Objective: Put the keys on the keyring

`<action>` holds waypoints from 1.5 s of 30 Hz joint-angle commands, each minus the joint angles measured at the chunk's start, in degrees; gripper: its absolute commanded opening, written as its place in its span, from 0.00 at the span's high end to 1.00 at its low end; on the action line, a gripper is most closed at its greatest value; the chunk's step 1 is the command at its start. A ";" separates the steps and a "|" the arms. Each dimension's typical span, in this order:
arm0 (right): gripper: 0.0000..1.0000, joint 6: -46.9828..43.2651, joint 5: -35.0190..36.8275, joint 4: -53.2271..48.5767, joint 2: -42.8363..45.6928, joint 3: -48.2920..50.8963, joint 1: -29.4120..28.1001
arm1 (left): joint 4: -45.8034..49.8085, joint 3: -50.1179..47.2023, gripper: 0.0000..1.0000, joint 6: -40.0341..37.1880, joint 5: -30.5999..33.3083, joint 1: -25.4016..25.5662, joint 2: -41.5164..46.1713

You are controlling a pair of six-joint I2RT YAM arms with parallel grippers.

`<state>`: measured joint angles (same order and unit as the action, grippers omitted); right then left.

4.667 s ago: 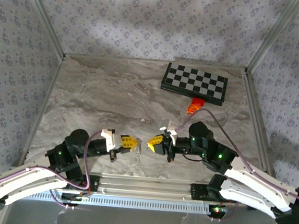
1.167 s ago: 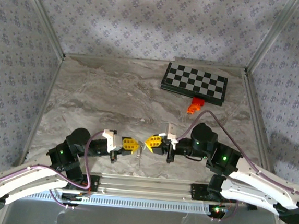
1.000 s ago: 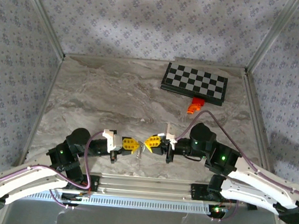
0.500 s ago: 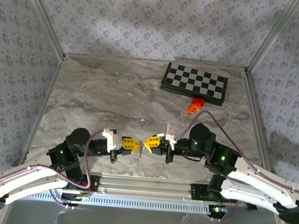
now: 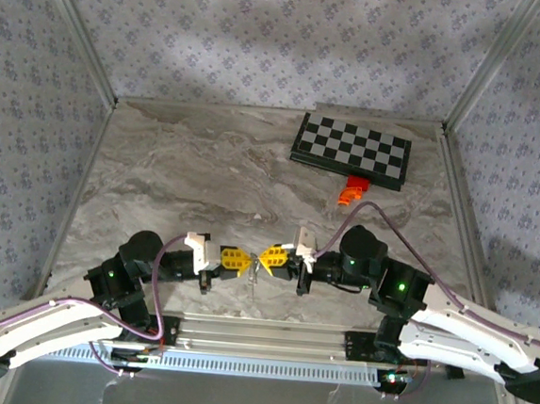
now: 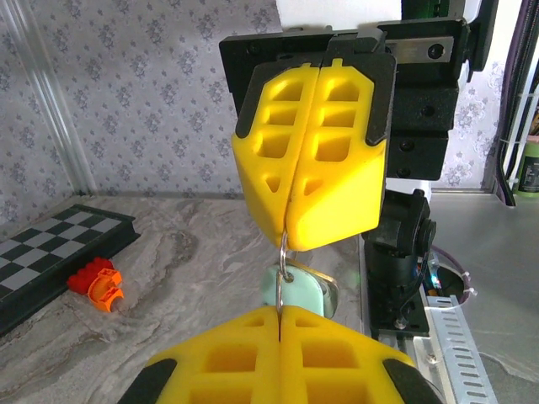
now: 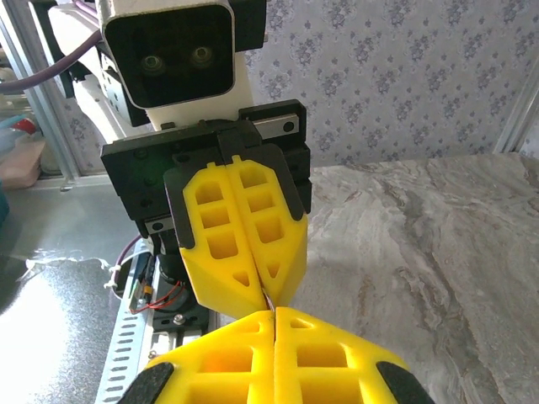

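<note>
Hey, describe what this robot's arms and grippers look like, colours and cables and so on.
The left arm and right arm have white shells, black joints with small green lights, and purple cables looping along them. The left gripper and right gripper have bright yellow wedge-shaped jaws with cut-out pockets, on black mounts.

Top camera looks down on the table [image 5: 159, 173]; wrist cameras closely face each other.

Both arms reach inward, high above the surface's near edge. Left pincer [image 5: 245, 262] and right pincer [image 5: 265, 255] meet tip to tip, jaws pressed together.
</note>
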<state>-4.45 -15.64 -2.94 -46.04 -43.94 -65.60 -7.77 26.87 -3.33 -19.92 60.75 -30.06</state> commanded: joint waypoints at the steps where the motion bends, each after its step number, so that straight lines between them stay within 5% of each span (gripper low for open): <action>1: 1.00 -1.68 2.51 1.42 0.23 0.16 -0.60 | -3.57 2.04 1.00 0.73 -0.06 -0.22 0.62; 45: 1.00 -3.94 6.47 1.51 1.62 0.53 -3.83 | -2.78 1.95 1.00 0.76 1.74 -0.20 0.79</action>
<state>-7.40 -9.78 -2.76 -45.71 -43.90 -68.88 -7.75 26.87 -3.33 -19.25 60.75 -30.06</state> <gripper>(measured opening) 0.062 0.052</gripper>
